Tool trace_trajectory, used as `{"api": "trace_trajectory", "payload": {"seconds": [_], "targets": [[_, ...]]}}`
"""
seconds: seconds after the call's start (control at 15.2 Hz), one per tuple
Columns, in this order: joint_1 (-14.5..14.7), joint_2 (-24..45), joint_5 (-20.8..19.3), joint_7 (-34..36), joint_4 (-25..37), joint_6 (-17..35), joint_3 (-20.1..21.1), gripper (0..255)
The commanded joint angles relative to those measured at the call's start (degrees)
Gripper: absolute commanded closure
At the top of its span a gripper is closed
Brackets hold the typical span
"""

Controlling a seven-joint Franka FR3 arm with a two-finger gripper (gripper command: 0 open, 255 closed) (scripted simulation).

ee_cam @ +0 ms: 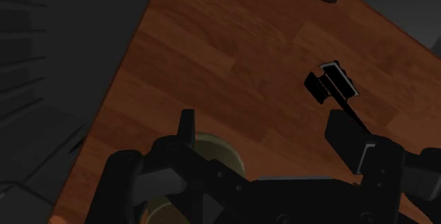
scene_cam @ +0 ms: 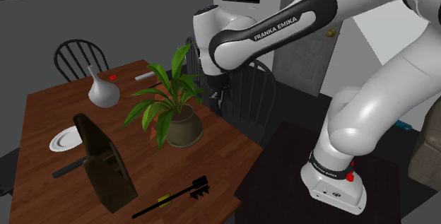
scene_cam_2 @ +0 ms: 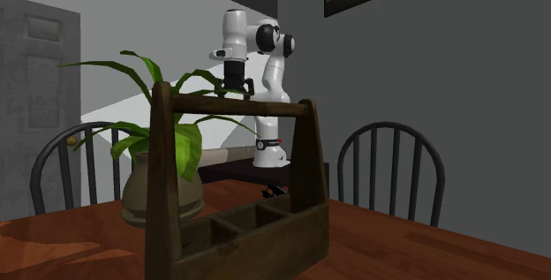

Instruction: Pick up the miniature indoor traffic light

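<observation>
The miniature traffic light [scene_cam: 174,195] lies flat near the wooden table's front edge. It is a thin black pole with a yellow band and a black blocky head [scene_cam: 198,186]. In the wrist view its head [ee_cam: 331,85] lies on the table beyond the fingers, closer to one finger [ee_cam: 344,135], and nothing touches it. My gripper [scene_cam: 215,92] hangs high over the right side of the table beside the potted plant, well apart from the traffic light. It is open [ee_cam: 265,134] with nothing between its fingers. In the second exterior view the gripper [scene_cam_2: 236,84] is far off, pointing down.
A leafy potted plant [scene_cam: 181,120] stands mid-table, below the gripper; its pot rim [ee_cam: 219,150] shows between the fingers. A dark wooden tool caddy [scene_cam: 106,164] stands beside the traffic light. A white flask vase [scene_cam: 102,92], a plate [scene_cam: 65,140] and chairs [scene_cam: 79,56] lie further off.
</observation>
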Motion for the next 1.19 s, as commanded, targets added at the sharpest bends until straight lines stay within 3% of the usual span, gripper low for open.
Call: {"api": "trace_trajectory", "payload": {"seconds": [0.0,0.46,1.12], "targets": [[0.8,3.6,-0.2,1.0,1.2,2.3,1.7,0],[2.9,17.6,-3.7,5.2,6.5,9.5,6.8,0],[8.4,38.9,-14.2,13.1,18.8,14.7,10.4,0]]}}
